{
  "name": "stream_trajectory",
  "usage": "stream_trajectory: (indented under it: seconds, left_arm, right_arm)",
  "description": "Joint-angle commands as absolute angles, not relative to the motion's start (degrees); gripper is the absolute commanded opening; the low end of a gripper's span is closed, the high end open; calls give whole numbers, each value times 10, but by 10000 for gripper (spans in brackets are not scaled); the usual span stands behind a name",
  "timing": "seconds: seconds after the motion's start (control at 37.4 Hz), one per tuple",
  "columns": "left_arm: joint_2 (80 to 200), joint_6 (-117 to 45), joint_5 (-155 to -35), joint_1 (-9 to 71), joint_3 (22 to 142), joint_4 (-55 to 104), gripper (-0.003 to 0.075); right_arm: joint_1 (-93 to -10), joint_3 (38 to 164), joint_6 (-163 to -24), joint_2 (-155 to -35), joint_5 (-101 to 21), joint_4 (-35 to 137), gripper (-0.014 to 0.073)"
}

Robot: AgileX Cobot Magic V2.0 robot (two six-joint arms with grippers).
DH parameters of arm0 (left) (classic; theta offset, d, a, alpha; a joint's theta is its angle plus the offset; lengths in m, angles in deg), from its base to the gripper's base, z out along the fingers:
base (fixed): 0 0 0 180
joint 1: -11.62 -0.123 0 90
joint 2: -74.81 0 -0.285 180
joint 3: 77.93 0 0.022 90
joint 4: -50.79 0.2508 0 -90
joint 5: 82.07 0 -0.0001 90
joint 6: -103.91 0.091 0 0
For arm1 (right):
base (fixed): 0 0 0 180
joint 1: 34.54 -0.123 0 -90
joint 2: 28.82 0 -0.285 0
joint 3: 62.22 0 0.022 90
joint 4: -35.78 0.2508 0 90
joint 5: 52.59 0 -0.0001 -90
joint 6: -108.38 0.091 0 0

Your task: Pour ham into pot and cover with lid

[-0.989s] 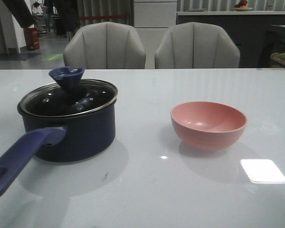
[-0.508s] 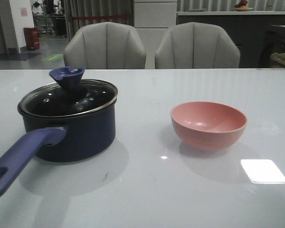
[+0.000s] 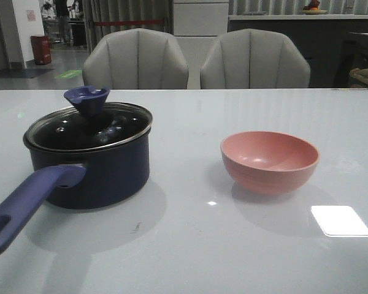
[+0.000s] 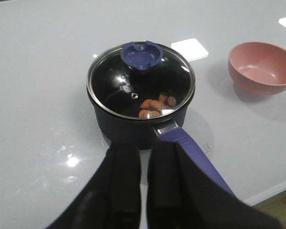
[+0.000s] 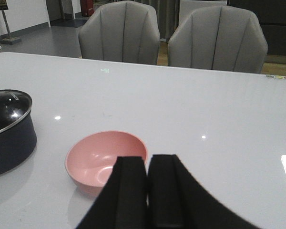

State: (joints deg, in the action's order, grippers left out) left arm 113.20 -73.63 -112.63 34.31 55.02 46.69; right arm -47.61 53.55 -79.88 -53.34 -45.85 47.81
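Front view: the pot (image 3: 89,162) stands on the left of the table (image 3: 190,245) with the lid (image 3: 89,125) seated on its rim and the long handle (image 3: 27,205) reaching toward the near left edge. The pink bowl (image 3: 269,160) sits well apart on the right and looks empty. Neither arm shows here.

Left wrist view: ham (image 4: 155,106) pieces lie inside the pot under the glass. The left gripper (image 4: 142,181) hovers on the near side of the pot, just beside the handle root, fingers nearly together and empty. A careless sweep could clip the handle and swing the pot.

Right wrist view: the right gripper (image 5: 147,191) hangs above the bowl's near rim, fingers nearly closed on nothing; dropping lower could tip the bowl.
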Motion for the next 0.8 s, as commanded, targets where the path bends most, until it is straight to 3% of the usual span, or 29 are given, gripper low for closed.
stream_trajectory:
  seconds: [0.0, 0.32, 0.51, 0.77]
  left_arm:
    - [1106, -738, -1078, 348, 541, 459, 113]
    - [1087, -738, -1026, 351, 511, 540, 113]
    - [938, -738, -838, 278, 380, 533, 113]
    - [810, -771, -833, 217, 284, 528, 113]
  right_arm:
    - [-476, 551, -803, -537, -502, 479, 156]
    - [-476, 551, -803, -537, -502, 479, 156]
    - [-476, 551, -803, -537, -502, 479, 156]
    - [-476, 551, -803, -537, -502, 479, 156]
